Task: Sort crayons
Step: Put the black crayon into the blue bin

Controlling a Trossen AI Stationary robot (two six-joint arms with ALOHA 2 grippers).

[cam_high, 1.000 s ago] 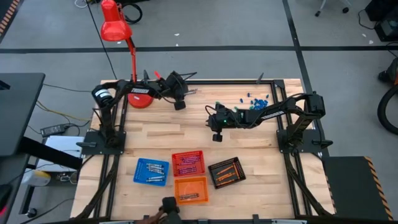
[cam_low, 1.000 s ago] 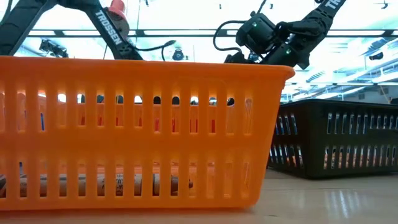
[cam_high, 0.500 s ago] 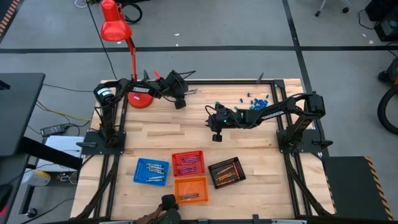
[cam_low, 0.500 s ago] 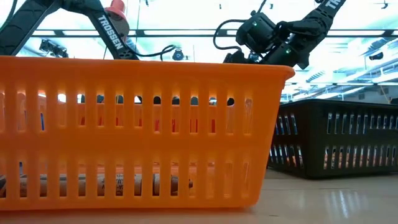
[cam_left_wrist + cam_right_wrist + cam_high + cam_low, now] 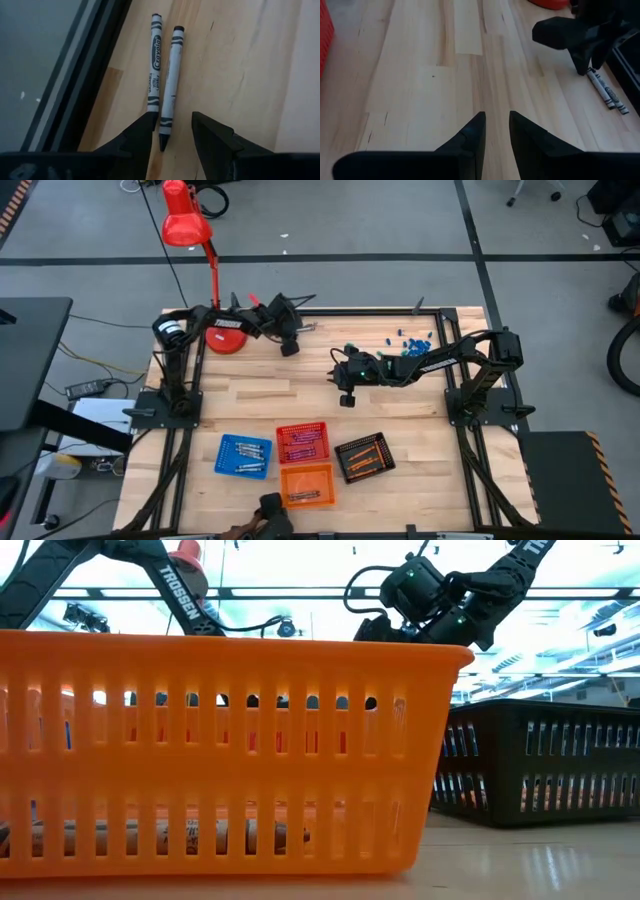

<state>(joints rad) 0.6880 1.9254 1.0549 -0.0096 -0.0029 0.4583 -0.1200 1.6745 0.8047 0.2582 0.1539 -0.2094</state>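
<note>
Where left jaws gape: crayon (image 5: 169, 90) tip.

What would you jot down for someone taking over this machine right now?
Left tool: open, at the table's far edge, fingers either side of the tip of one of two grey crayons lying side by side; not gripped.
Right tool: empty, narrow gap, hanging over bare table near the middle.
Done: crayons already lie in the blue tray, red tray, orange tray and black tray at the near side.
Left: pick up the two grey crayons and drop them in their tray. Small blue and green bits lie at the far right.
</note>
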